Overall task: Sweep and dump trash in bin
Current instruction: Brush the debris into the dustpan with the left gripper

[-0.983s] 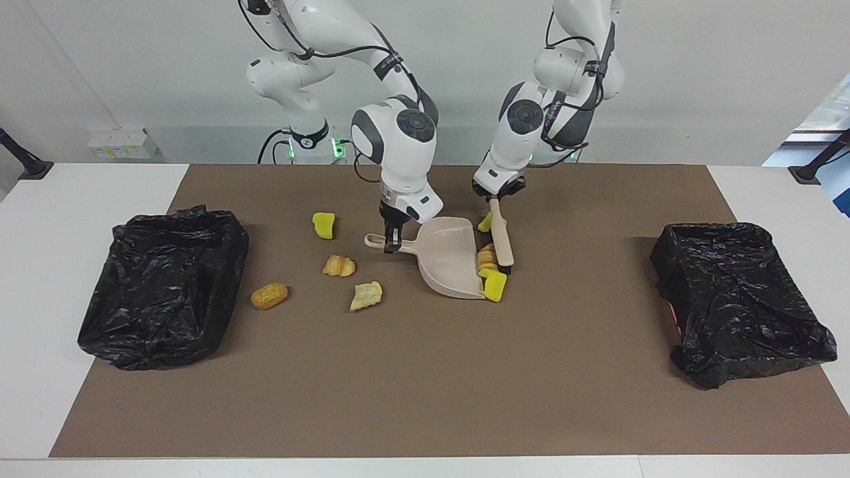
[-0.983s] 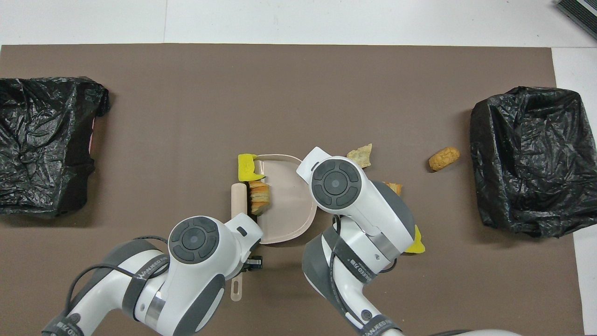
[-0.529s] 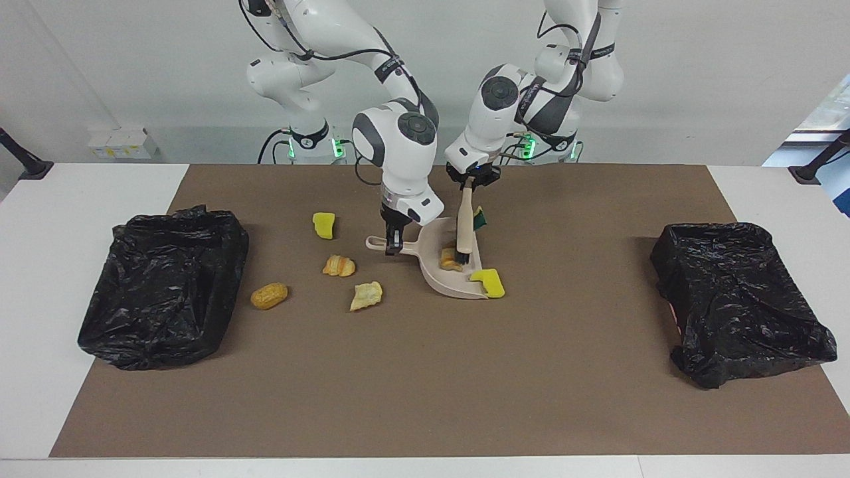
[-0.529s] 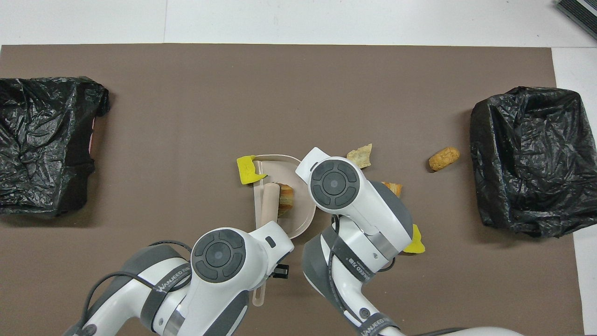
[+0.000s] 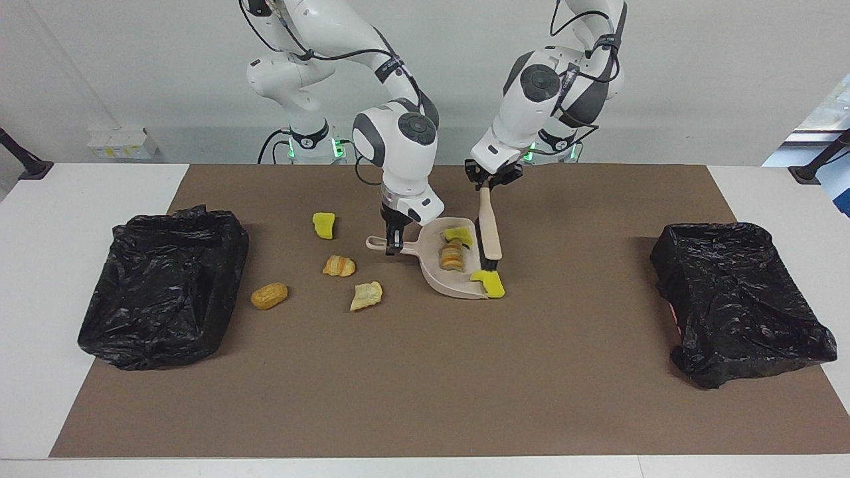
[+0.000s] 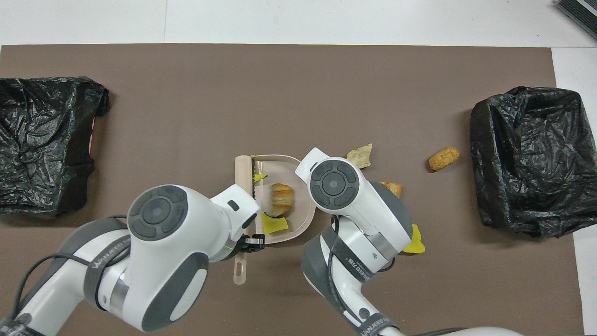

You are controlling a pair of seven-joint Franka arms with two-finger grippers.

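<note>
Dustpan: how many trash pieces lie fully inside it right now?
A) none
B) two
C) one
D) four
B: inside the dustpan lie a bread piece and a yellow sponge chunk; another sponge chunk sits at the pan's open edge by the brush, not fully in.

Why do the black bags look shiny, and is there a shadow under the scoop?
Facing view: the crinkled black bin bags catch pale glints of room light; a soft shadow sits on the brown mat beside the dustpan. Overhead view: the big white arms cover part of the dustpan.
</note>
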